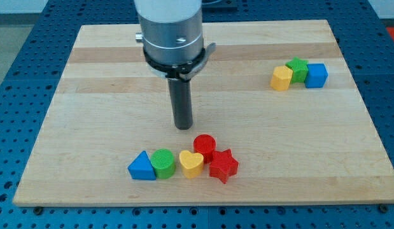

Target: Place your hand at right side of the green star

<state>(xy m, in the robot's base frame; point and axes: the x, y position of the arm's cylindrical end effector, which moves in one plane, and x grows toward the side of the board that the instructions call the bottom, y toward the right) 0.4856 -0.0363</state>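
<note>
The green star [298,67] sits near the view's upper right, between a yellow block [281,78] on its left and a blue cube [316,75] on its right, all touching. My tip [182,126] is near the board's middle, far to the left of and below the green star. It stands just above a cluster of blocks near the view's bottom.
Below my tip lie a blue triangle [142,166], a green cylinder [163,163], a yellow heart [191,163], a red cylinder [204,147] and a red star [223,165]. The wooden board [88,76] rests on a blue perforated table.
</note>
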